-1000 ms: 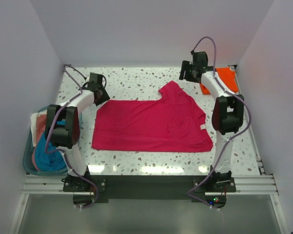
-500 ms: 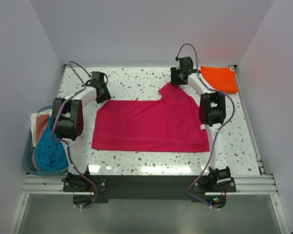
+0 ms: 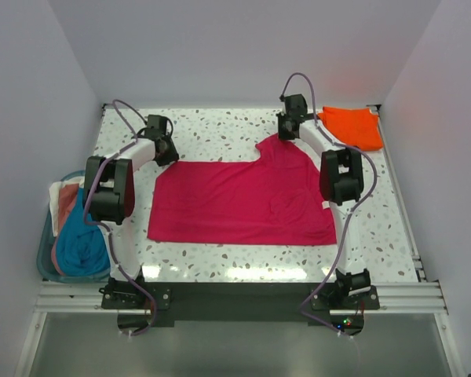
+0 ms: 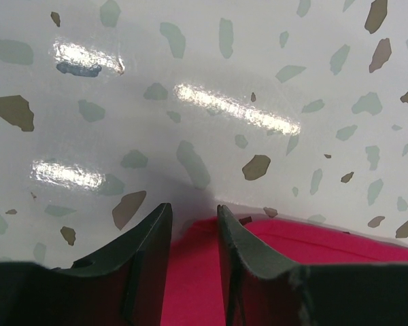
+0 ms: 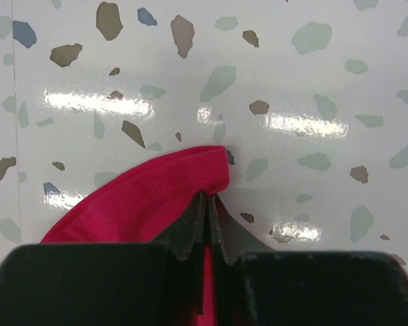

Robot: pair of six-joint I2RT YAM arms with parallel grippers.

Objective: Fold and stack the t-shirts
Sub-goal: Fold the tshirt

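The magenta-pink t-shirt (image 3: 243,200) lies spread flat on the speckled table (image 3: 220,126), one sleeve pointing to the back right. My right gripper (image 3: 283,135) is shut on that sleeve's hem; in the right wrist view the fingers (image 5: 209,195) pinch the folded pink edge (image 5: 143,197). At the shirt's back left corner is my left gripper (image 3: 167,155). In the left wrist view its jaws (image 4: 190,207) stand apart, with the pink corner (image 4: 190,272) lying between them. The orange t-shirt (image 3: 352,126) lies folded at the back right corner.
A teal bin (image 3: 43,251) off the table's left edge holds blue cloth (image 3: 78,239) and other clothes. White walls close in the table on the left, back and right. Both arms' bases stand on the rail at the near edge.
The right arm moved a little left and down to the pink sleeve, and its gripper shut on the hem. The left gripper's jaws narrowed a little over the shirt's corner.
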